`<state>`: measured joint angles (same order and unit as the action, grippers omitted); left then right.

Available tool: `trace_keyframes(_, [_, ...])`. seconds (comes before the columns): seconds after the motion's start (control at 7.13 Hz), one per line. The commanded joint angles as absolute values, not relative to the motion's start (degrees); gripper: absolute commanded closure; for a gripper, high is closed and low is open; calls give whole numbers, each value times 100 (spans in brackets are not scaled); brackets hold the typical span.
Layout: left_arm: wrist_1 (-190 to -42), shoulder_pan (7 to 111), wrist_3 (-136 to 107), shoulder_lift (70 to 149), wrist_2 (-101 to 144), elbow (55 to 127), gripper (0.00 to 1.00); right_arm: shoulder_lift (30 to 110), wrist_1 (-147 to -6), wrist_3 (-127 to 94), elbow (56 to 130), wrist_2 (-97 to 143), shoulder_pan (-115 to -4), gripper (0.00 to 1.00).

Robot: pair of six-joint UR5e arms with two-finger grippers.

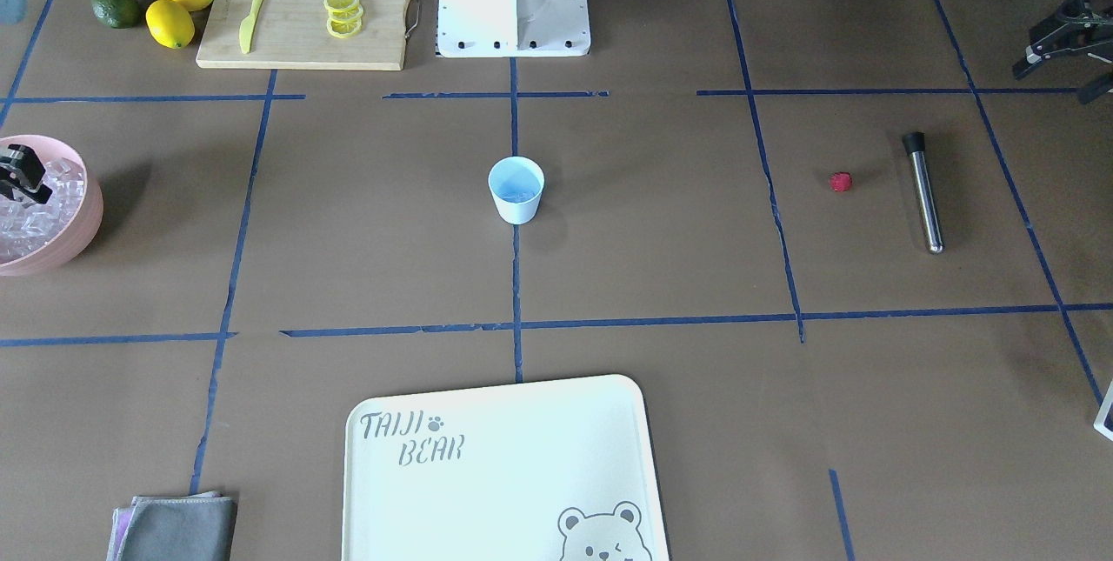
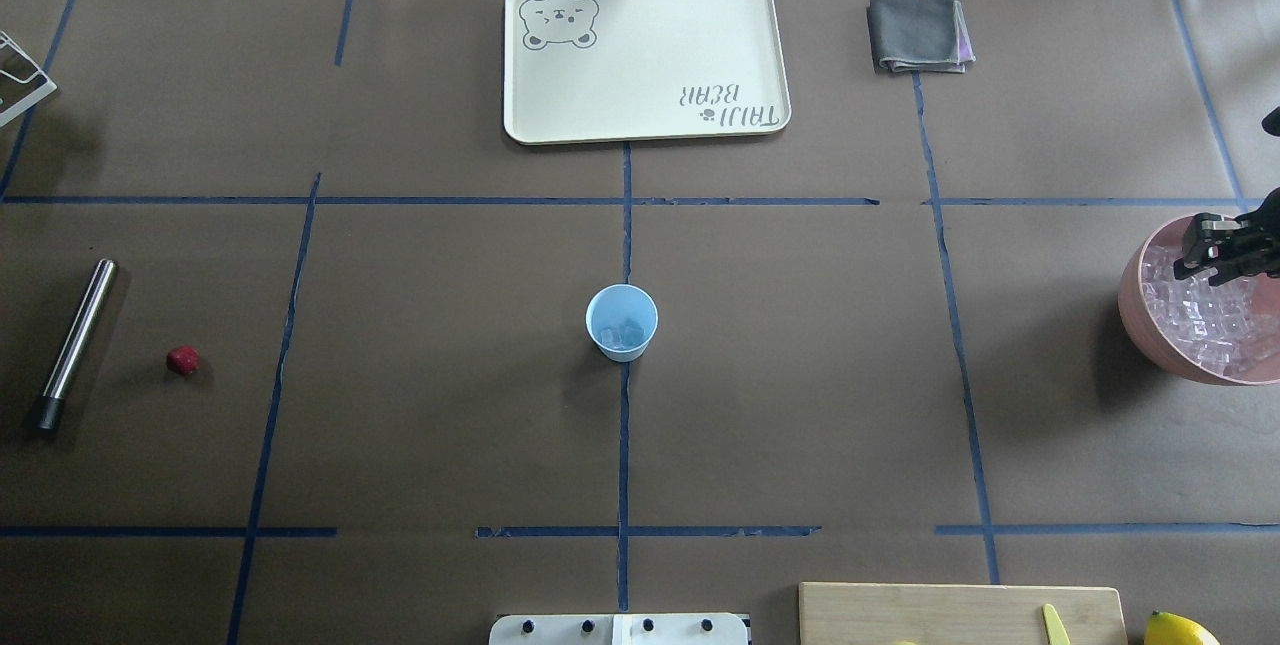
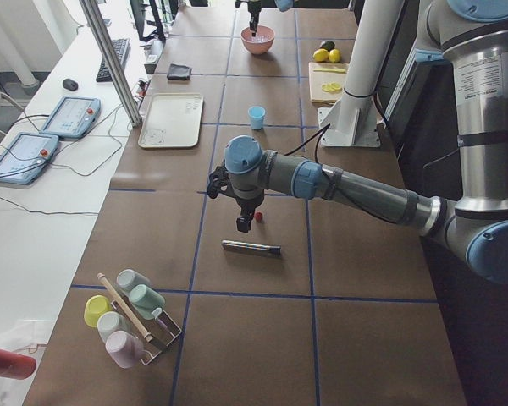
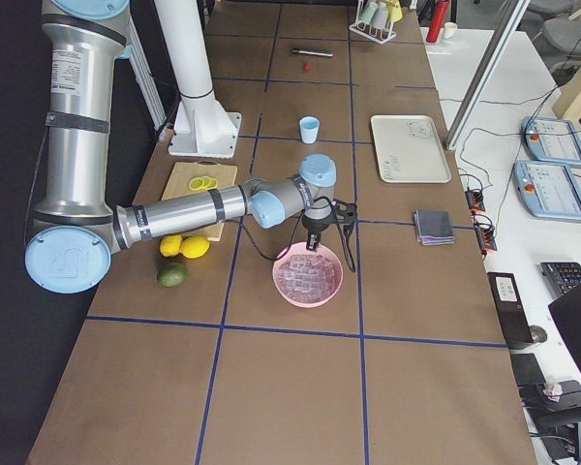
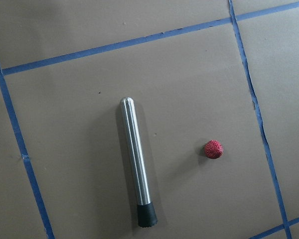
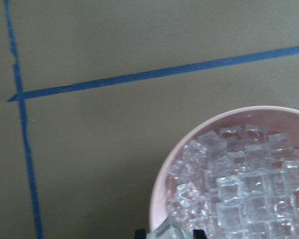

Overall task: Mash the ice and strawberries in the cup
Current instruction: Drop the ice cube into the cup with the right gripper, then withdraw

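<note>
The right gripper [image 2: 1197, 250] was held over a pink bowl [image 6: 162, 189] at the right end of the table [image 2: 800, 375]. The bowl was heaped with ice [image 6: 244, 189]. The gripper's fingers were drawn in to a narrow gap, and one clear ice cube [image 6: 168, 230] was pinched between them, as seen at the bottom edge of the right wrist view. The cup [image 2: 621, 321] was set upright at the middle of the table, on a blue tape line and well apart from the bowl. A few pieces of ice were seen at its bottom. The strawberry [image 5: 213, 149] was found on the table toward the left end, near a metal rod [image 5: 135, 159] but apart from it. The left gripper [image 3: 245, 222] was held above the rod. The left gripper was fully open.
</note>
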<state>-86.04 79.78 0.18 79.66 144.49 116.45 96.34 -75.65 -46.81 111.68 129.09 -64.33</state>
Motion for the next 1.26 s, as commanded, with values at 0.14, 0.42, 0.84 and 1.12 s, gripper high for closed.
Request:
trace_keyframes(0.14, [-8604,7972,-9,7972,14449,11654,0,8637,-7559,-6974,11926,12964,-5524,100])
trace_keyframes(0.42, [-8604,7972,-9,7972,14449,11654,0,7250,-7637,-8946,11700,12380,-4262,100])
trace_keyframes(0.84, [-8596,7972,9,7972,14449,11646,0,5383,-7937,-10035,10332,10850,-2973,100])
trace_keyframes(1.12, [-8596,7963,9,7963,14449,11628,0,5186,-7937,-10090,10038,10706,-2778,100])
